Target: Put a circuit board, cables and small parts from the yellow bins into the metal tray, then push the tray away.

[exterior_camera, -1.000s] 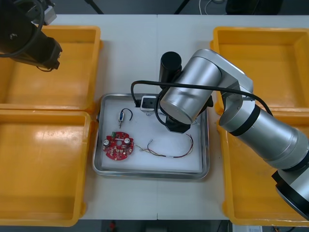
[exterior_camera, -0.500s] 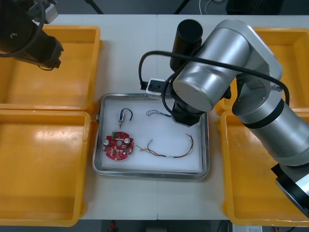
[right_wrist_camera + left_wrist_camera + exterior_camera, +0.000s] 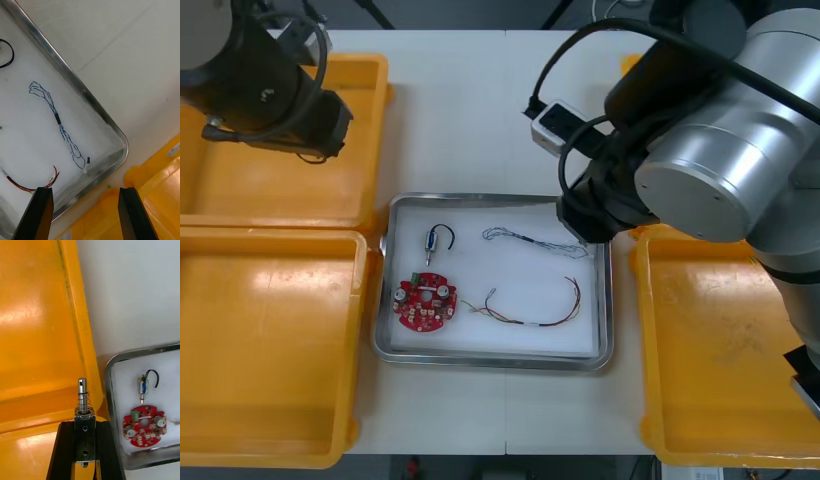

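The metal tray (image 3: 490, 362), white inside, holds a round red circuit board (image 3: 423, 303), a small metal part with a black wire (image 3: 436, 240), a twisted blue and white cable (image 3: 530, 240) and a red and yellow cable (image 3: 530, 312). My right gripper (image 3: 86, 213) is open and holds nothing; it hangs above the tray's far right corner (image 3: 122, 144), past the end of the blue and white cable (image 3: 60, 123). My left gripper (image 3: 85, 444) is shut on a small metal part with a spring (image 3: 84, 401), over the far left bin's rim (image 3: 80, 322) beside the tray (image 3: 112, 363).
Yellow bins flank the tray: far left (image 3: 280, 190), near left (image 3: 270, 350), near right (image 3: 730, 360). The right arm (image 3: 720, 150) covers most of the far right bin. Bare table (image 3: 460, 110) lies beyond the tray's far edge.
My right arm has risen and drawn back to the right over the tray, leaving the blue and white cable lying inside. My left arm has shifted right, toward the tray.
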Controlling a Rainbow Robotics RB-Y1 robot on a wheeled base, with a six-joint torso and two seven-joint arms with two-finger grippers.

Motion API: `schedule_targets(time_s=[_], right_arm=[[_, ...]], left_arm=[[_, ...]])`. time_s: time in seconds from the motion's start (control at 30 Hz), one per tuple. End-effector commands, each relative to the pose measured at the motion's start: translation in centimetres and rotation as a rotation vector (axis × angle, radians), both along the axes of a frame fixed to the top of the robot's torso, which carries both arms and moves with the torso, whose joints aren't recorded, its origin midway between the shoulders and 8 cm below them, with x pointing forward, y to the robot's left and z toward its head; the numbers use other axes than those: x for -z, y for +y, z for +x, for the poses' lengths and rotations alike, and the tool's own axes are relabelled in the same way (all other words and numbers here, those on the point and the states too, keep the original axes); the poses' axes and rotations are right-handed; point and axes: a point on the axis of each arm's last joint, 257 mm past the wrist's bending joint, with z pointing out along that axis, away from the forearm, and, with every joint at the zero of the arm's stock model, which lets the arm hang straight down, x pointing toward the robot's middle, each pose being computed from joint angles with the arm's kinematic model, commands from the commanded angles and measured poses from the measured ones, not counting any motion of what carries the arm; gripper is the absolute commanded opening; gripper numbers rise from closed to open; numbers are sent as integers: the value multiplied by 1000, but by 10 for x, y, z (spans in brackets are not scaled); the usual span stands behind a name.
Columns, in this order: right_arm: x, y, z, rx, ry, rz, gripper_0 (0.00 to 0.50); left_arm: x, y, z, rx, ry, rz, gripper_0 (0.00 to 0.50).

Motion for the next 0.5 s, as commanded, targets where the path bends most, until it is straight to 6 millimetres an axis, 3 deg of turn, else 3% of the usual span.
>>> schedule_targets(time_s=[0.03,0.27,0.5], right_arm=[[-9,-39,-9,116,-14,78,500],[-18,-70,-14,217,-37,144,500],[-22,-117,-17,352,-55,216,500]], left_arm=[[4,-30,-7,44,6,21,0],[27,-70,-10,46,25,4,0],[53,-108,-8,22,3,-37,0]])
